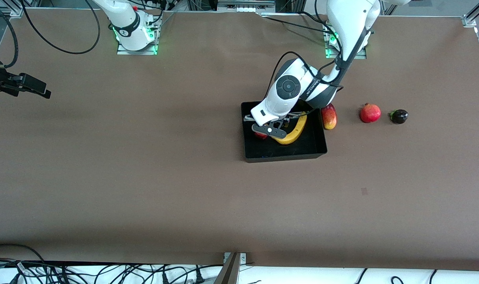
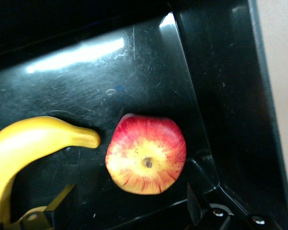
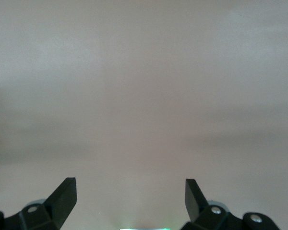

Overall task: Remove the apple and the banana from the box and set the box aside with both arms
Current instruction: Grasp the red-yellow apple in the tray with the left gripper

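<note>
From the front, the left arm is reaching down into the box (image 1: 285, 152), its left gripper (image 1: 268, 130) hanging over the apple (image 1: 260, 135), of which only a red sliver is showing at about nine o'clock from the banana (image 1: 294, 132). Both fruits are lying inside the box; a mango (image 1: 329, 116), a pomegranate (image 1: 370, 113) and a dark fruit (image 1: 399, 116) are sitting outside it toward the left arm's end of the table. The right gripper (image 1: 30, 87) is waiting over bare table at the right arm's end.

In the left wrist view, the left gripper's (image 2: 129, 203) claw is standing released, with the apple (image 2: 146, 154) centred just ahead of the gap, the banana's (image 2: 31, 143) tip nearly touching it at nine o'clock, and the box wall (image 2: 216, 96) rising close at three o'clock. A straight descent looks best, one finger slipping between apple and banana tip, the other clearing the wall.

In the right wrist view, the right gripper (image 3: 130, 199) is spread wide over plain brown table.
</note>
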Tool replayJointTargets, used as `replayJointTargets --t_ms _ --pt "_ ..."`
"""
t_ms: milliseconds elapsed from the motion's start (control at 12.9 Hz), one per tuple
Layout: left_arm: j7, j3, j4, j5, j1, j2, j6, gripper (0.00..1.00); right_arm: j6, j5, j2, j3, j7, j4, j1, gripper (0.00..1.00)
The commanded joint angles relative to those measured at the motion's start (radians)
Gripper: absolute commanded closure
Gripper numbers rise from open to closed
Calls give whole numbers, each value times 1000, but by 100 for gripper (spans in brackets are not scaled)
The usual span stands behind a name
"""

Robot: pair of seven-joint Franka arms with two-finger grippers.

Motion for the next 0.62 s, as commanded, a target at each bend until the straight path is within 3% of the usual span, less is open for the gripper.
replayJointTargets --t_ms 0,386,541 --pt "1 10 38 -20 -16 46 11 0 -3 -1 -5 1 6 1 -3 0" --pt "-18 16 51 -16 -36 92 53 0 -3 1 -5 1 6 1 -3 0" --pt "-2 17 51 -5 -38 93 53 56 -3 -1 -5 1 6 1 -3 0"
